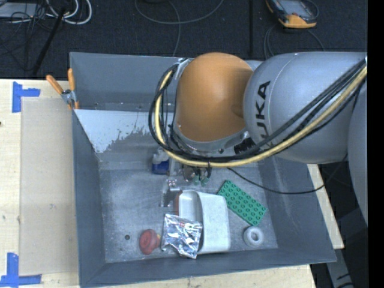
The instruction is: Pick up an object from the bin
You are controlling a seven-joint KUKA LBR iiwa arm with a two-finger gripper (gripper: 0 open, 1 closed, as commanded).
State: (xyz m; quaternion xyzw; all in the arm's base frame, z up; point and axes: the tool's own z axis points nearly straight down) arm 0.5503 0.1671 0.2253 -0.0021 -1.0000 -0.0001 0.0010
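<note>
Over the middle of the grey metal bin (90,221): one silver KUKA arm (300,113), entering from the right. Its wrist is capped by an orange cover (210,95), with black and yellow cables (157,122) looped round it. Beneath the cover a small metal end-piece reaches down toward the bin floor; these are the jaws, partly hidden by the wrist. State of the jaws: cannot tell how far apart they stand, nor whether anything is between them.

Contents of the bin, nearest to the jaws first:

1. White plastic tub (210,221), rectangular with rounded corners, lying on the floor toward the near wall. Its far left corner sits just beside the jaws, directly below them in the view; whether they touch cannot be told.
2. Blue object (159,164), small, with a pale top (kind not clear), on the floor just beyond the jaws, at the foot of the far sloping wall.
3. Crumpled silver foil packet (182,236), lying over the near left corner of the tub and touching it.
4. Reddish round object (149,240), flattish, on the floor just left of the foil packet.
5. Green studded building-brick plate (242,201), flat, set at a slant, just right of the tub.
6. White ring (254,236), small, with an open centre, on the floor below the green plate and to the right of the tub, apart from both.
</note>
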